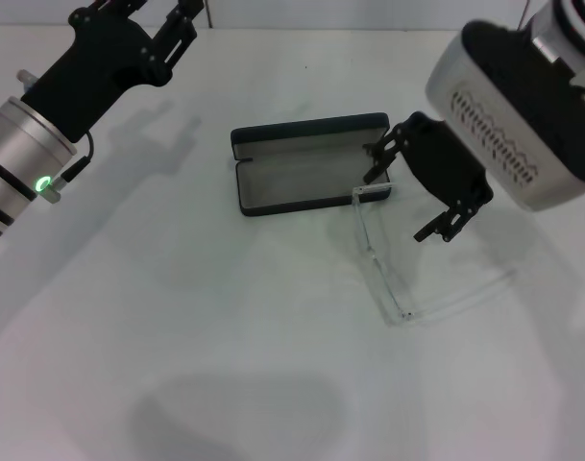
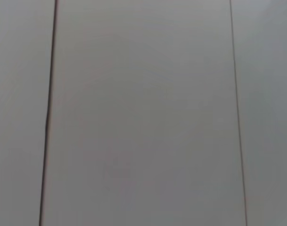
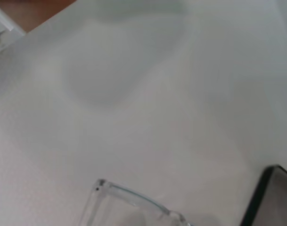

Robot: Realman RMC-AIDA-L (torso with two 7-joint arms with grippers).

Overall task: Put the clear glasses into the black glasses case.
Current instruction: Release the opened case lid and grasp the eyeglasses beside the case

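Observation:
The black glasses case (image 1: 311,163) lies open in the middle of the white table, grey lining up, lid toward the far side. The clear glasses (image 1: 374,254) lie on the table just right of it, one end touching the case's right end. My right gripper (image 1: 412,192) hovers open above the glasses, beside that end of the case, holding nothing. In the right wrist view a clear piece of the glasses (image 3: 129,195) and a corner of the case (image 3: 270,197) show. My left gripper (image 1: 162,24) is raised at the far left, open and holding nothing.
The white table (image 1: 177,317) runs from the case toward me. The left wrist view shows only a plain pale surface with two thin dark lines (image 2: 48,117).

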